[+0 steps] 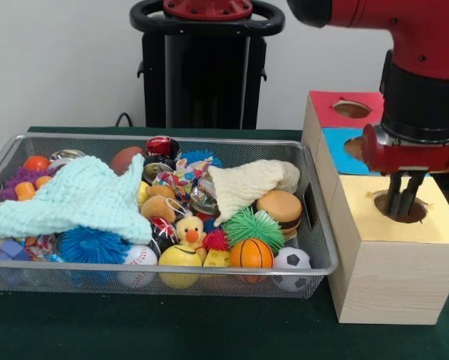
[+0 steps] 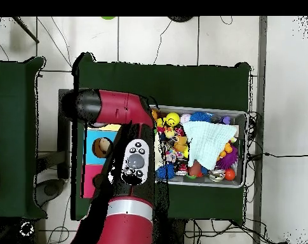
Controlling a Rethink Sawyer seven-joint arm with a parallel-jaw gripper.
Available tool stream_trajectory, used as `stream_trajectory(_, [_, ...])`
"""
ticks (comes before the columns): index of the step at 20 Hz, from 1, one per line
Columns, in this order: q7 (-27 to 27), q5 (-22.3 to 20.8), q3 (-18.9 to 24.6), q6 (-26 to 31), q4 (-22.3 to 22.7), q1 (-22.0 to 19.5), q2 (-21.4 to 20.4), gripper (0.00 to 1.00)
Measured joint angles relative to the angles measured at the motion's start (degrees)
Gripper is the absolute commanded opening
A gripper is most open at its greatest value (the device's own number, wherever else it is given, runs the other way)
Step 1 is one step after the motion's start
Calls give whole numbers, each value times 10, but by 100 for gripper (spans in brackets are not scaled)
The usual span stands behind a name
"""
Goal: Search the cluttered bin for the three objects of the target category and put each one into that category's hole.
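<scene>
Front view. My tool [image 1: 403, 201]: fingers close together, tips down inside the yellow hole [image 1: 399, 206] at 3 o'clock; nothing visible between them, so closed and apparently empty. My read: a drop is just being made or is done; what went in is hidden.
Box [image 1: 375, 262]: yellow top nearest, blue hole [image 1: 354, 148] and red hole [image 1: 351, 109] behind it toward 11 o'clock; contents unseen.
Bin [image 1: 314, 264]: at 9 o'clock of the box, still full. Mint cloth [image 1: 78, 199], cream cloth [image 1: 247, 187], duck [image 1: 190, 230], basketball [image 1: 251, 253], soccer ball [image 1: 292, 259], baseball [image 1: 140, 256], burger [image 1: 278, 208], green spiky ball [image 1: 248, 225].
Target category not shown, so the count of three cannot be checked.

Overhead view. My arm [image 2: 124, 159] covers the box; blue and red tops peek out at 9 o'clock. Bin at 3 o'clock, cloth on top. Tool hidden.
</scene>
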Motion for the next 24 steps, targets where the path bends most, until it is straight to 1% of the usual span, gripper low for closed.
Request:
stream_trajectory(16, [0,2,0,1,-1,-4,-66,0])
stream_trajectory(22, [0,3,0,26,-23,-14,-77,0])
stream_trajectory(23, [0,3,0,46,-42,-21,-76,0])
stream_trajectory(24, [0,3,0,54,-49,-24,-76,0])
